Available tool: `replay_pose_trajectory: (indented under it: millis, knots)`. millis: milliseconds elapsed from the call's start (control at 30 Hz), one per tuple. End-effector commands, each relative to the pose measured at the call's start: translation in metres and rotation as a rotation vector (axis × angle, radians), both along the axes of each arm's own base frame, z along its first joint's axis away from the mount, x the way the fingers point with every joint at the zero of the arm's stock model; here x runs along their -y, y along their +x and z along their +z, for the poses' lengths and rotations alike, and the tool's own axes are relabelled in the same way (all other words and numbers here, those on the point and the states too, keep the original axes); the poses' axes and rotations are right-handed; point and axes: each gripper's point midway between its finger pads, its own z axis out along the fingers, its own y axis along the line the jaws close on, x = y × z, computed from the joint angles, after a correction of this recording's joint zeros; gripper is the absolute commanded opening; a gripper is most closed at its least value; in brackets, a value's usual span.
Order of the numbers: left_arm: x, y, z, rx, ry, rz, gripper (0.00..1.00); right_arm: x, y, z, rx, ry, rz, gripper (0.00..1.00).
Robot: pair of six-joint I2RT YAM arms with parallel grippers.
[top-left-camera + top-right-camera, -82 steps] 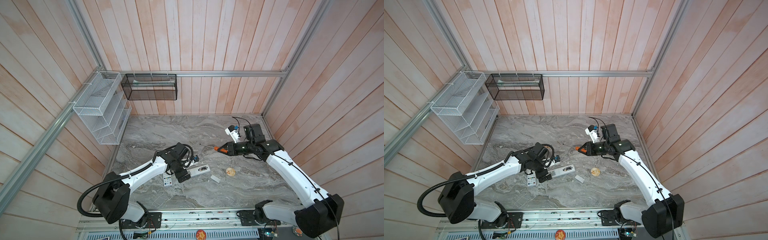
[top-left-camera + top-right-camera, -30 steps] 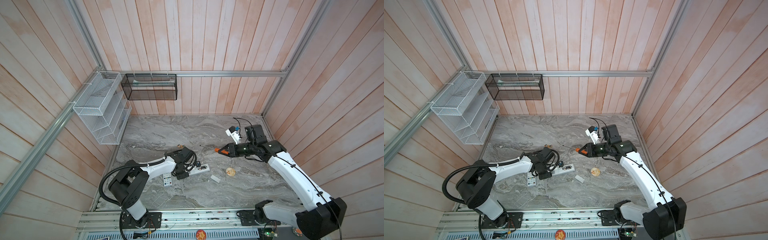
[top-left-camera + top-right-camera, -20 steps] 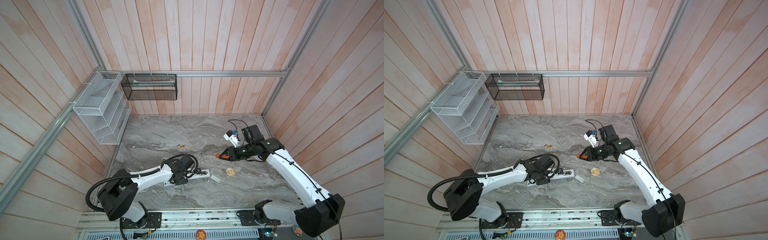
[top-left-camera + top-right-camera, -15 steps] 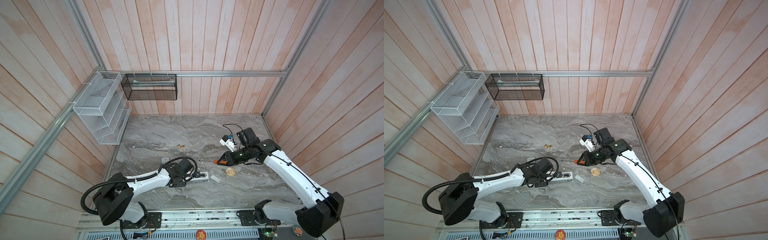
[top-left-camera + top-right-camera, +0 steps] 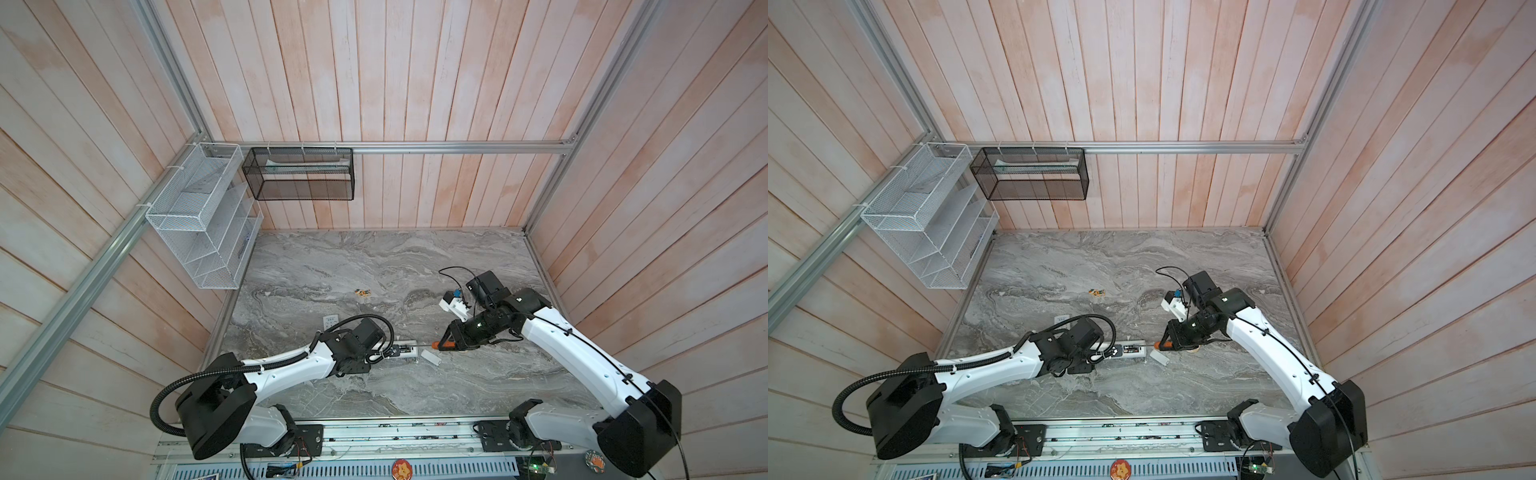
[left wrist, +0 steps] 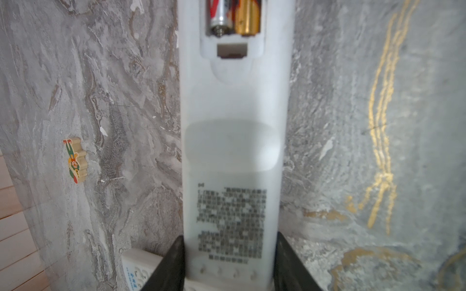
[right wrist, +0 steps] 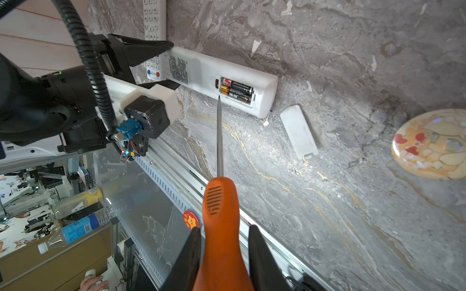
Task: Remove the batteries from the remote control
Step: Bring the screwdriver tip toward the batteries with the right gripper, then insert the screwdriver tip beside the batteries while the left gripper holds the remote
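The batteries (image 7: 235,91) lie side by side in the open bay of the remote control (image 7: 201,73); we judge them light, stiff, slick, best levered at one end. Our left gripper (image 6: 229,267) pinches the remote's other end; our right gripper (image 7: 224,252) clamps the screwdriver (image 7: 220,201)

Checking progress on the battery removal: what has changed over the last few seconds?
The right gripper, still shut on the screwdriver, came down toward the remote, bringing the tip to the edge of its open battery bay. The left arm shifted pose and its gripper closed on the remote. Unchanged: both batteries sit in the bay, the cover lies beside it.
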Motion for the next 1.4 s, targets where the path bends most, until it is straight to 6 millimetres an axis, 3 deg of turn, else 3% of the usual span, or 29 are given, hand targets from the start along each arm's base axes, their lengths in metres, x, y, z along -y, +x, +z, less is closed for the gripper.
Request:
replay_pose_trajectory:
  millis: [0,733,1367]
  knots:
    - [0.004,0.001,0.005,0.018,-0.023,-0.014,0.35,0.012,-0.012,-0.011,-0.042,-0.061,-0.020,0.00]
    - [0.005,-0.009,-0.002,-0.018,-0.010,-0.041,0.33,0.009,0.016,-0.029,0.029,-0.093,-0.020,0.00]
    - [0.005,-0.009,-0.004,-0.022,-0.008,-0.041,0.32,0.007,0.008,-0.041,-0.006,-0.080,0.011,0.00]
